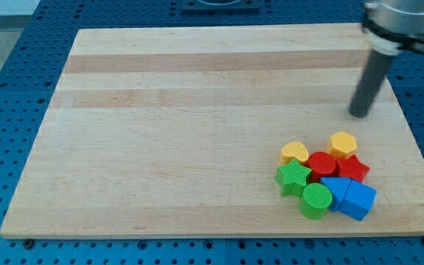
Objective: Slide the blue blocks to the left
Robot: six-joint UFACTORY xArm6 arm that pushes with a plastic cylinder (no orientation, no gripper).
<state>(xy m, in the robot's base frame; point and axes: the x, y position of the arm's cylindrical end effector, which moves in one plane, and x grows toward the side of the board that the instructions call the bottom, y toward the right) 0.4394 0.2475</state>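
Note:
Two blue blocks sit at the view's bottom right of the wooden board (197, 110): a blue triangular block (336, 190) and a blue cube (358, 200), touching each other. They are part of a tight cluster of blocks. My tip (359, 115) rests on the board at the view's right, well above the cluster and apart from every block. The dark rod rises from it toward the view's top right corner.
In the cluster: a yellow block (295, 152), a yellow hexagon (342, 143), a red cylinder (321, 163), a red star (352, 168), a green star (294, 177) and a green cylinder (316, 200). A blue perforated table (6, 110) surrounds the board.

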